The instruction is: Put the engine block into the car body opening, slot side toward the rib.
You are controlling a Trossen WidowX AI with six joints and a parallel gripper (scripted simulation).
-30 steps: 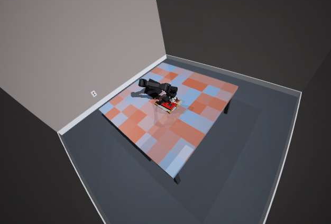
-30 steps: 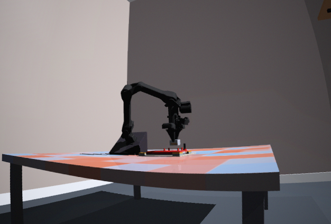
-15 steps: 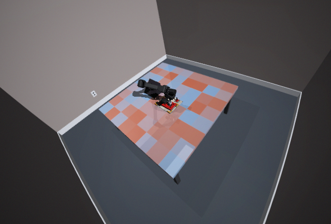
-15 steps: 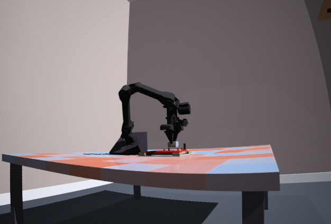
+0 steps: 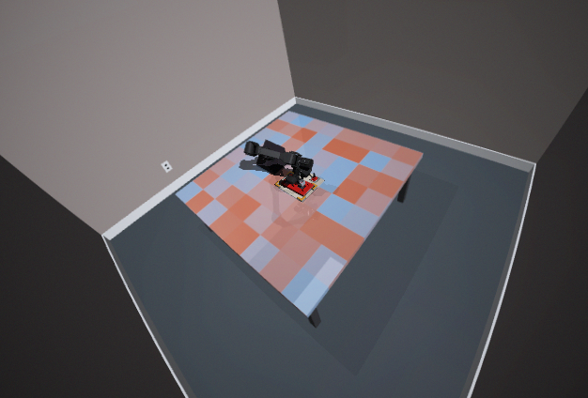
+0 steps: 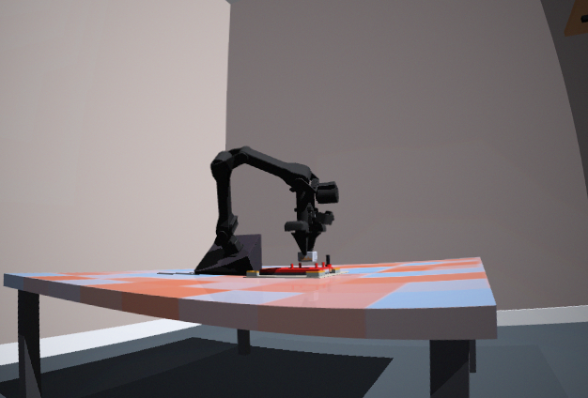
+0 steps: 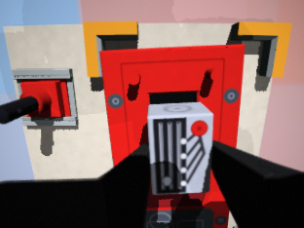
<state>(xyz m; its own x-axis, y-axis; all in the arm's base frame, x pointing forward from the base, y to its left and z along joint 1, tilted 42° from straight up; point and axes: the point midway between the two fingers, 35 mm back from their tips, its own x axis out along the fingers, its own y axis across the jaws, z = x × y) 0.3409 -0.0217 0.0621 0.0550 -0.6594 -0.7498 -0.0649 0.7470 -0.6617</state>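
Note:
My gripper [image 7: 178, 149] [image 6: 307, 252] is shut on the engine block [image 7: 179, 146] [image 6: 307, 255], a light grey cube with black stripes, white dots and a red round mark. I hold it upright just above the red car body [image 7: 127, 83] [image 6: 285, 269] [image 5: 298, 188]. In the wrist view the block covers most of the dark rectangular opening [image 7: 172, 97]; only the opening's far edge shows. In the exterior view the block's underside hangs a little above the body. The rib is hidden.
The car body lies on a cream board [image 7: 83, 146] [image 6: 332, 272] with orange corner brackets [image 7: 97, 36]. A small red part with a black peg [image 7: 46, 99] sits in a grey frame at the board's left. The board rests on a checkered table [image 5: 332, 237].

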